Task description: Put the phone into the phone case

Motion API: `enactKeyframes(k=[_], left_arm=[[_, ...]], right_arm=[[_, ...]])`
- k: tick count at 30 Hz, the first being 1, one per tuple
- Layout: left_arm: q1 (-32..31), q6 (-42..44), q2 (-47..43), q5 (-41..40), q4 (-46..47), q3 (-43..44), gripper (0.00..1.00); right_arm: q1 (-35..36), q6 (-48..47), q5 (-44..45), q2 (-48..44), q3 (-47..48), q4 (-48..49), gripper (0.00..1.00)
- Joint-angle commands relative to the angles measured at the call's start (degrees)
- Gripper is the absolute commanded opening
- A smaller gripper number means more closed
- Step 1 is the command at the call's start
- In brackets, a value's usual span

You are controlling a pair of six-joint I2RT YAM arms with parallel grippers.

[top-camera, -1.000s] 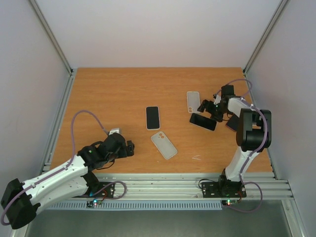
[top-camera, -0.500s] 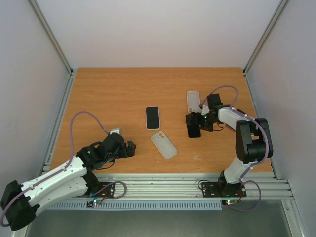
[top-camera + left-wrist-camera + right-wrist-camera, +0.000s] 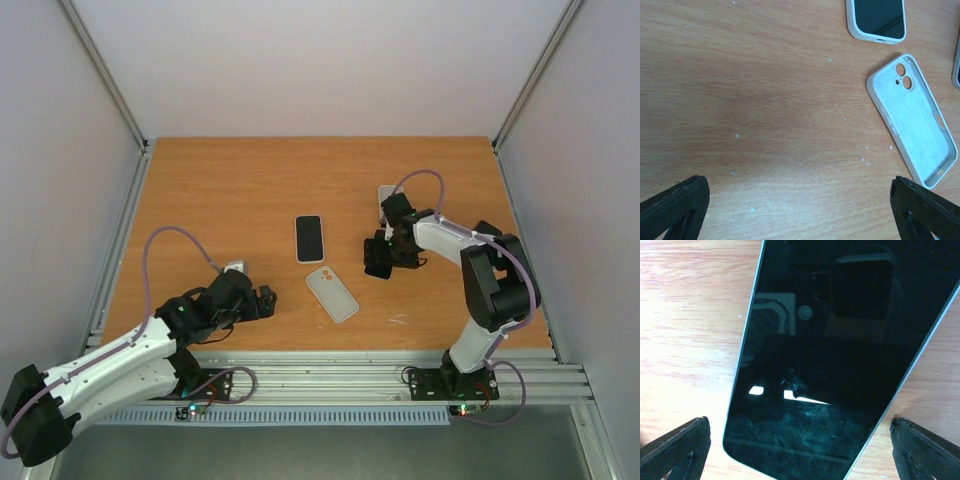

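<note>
A bare black phone (image 3: 376, 262) lies screen up on the table right of centre and fills the right wrist view (image 3: 840, 340). My right gripper (image 3: 385, 250) hangs low over it, open, with a finger on each side of it (image 3: 800, 455). An empty white phone case (image 3: 332, 293) lies open side up at front centre and also shows in the left wrist view (image 3: 912, 120). My left gripper (image 3: 262, 300) is open and empty above bare wood (image 3: 800, 215), left of that case.
A second phone in a white case (image 3: 310, 238) lies at centre and shows in the left wrist view (image 3: 876, 17). A clear case (image 3: 388, 197) lies behind my right arm, partly hidden. The table (image 3: 220, 200) has metal rails at its left and front edges.
My right gripper has swept left toward the table's centre. The black phone has moved left with it and turned from lying crosswise to nearly lengthwise. The left arm has hardly moved.
</note>
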Motion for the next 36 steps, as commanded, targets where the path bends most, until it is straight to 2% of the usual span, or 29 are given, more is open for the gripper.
enactKeyframes(k=[1, 7, 22, 36], left_arm=[[0.2, -1.1, 0.4, -0.2, 2.9, -0.9, 0.99], [0.2, -1.6, 0.1, -0.6, 3.1, -1.3, 0.99], [0.2, -3.3, 1.7, 1.3, 5.5, -1.7, 0.99], [0.3, -5.6, 1.3, 5.6, 10.3, -2.1, 0.99]], right_arm=[[3.0, 3.6, 9.4, 4.4, 1.3, -4.2, 0.98], [5.2, 6.8, 14.9, 7.0, 3.0, -4.7, 0.99], [6.0, 11.3, 19.0, 9.5, 2.3, -2.9, 0.97], [6.3, 10.9, 18.0, 1.8, -2.4, -0.8, 0.7]])
